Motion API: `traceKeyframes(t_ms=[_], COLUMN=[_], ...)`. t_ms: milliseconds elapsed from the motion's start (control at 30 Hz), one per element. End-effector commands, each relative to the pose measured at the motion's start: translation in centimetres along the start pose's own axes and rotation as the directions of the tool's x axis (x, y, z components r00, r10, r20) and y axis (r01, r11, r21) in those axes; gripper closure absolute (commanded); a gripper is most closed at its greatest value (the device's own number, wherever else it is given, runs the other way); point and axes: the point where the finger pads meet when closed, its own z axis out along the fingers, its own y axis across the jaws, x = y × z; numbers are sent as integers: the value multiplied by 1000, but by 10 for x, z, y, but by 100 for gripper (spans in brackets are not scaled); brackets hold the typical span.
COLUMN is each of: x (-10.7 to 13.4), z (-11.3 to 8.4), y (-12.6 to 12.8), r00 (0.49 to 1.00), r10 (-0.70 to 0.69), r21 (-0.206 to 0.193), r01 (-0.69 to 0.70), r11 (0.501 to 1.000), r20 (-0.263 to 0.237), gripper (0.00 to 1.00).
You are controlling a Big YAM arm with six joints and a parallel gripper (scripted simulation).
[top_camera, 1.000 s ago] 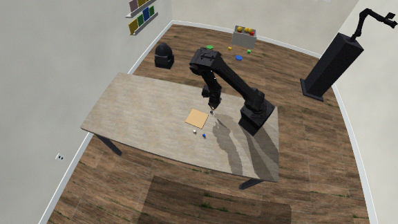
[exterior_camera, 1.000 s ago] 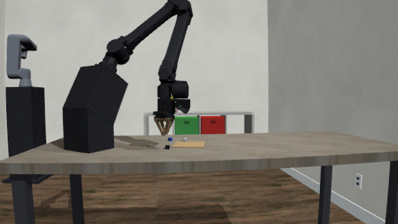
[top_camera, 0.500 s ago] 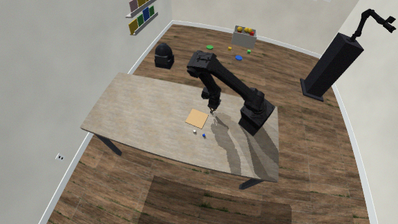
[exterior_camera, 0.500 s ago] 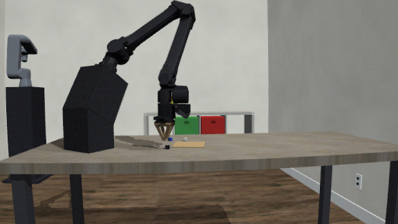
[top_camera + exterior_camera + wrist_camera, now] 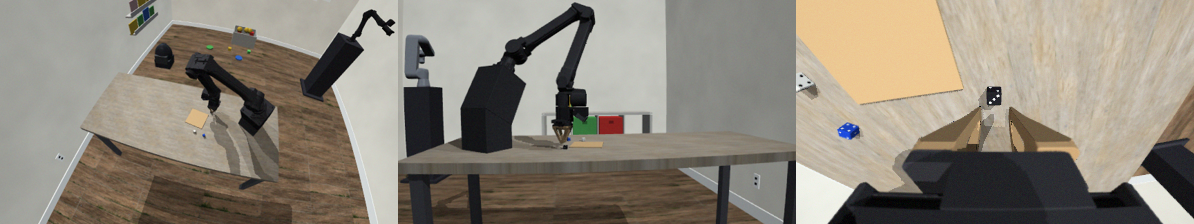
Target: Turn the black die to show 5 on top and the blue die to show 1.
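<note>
hovering just above the black die (image 5: pixel 993 95), the fingers stand partly open, gripping nothing.

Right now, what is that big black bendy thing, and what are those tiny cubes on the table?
That black thing is a robot arm fixed to a wooden table. At its end is a hand with two tan fingers, a little apart and holding nothing.

One picture looks down from high up, one looks from the side, and one comes from a camera on the arm, looking past the fingers.

The cubes are dice. The black die lies on the bare table just ahead of the fingers, with three dots on top. The blue die and the white die also lie on the table. The flat orange square is a mat, and no die is on it.
</note>
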Motion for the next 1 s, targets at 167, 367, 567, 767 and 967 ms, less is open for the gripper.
traceKeyframes(t_ms=[167,367,567,767,967], x=[-4,-4,-4,-4,-4], z=[2,2,2,2,2], y=[3,3,3,3,3], r00=[1000,1000,1000,1000,1000], r10=[-7,-8,-8,-8,-8], r21=[0,0,0,0,0], r01=[7,8,8,8,8], r11=[1000,1000,1000,1000,1000], r20=[9,9,9,9,9], gripper=[69,69,69,69,69])
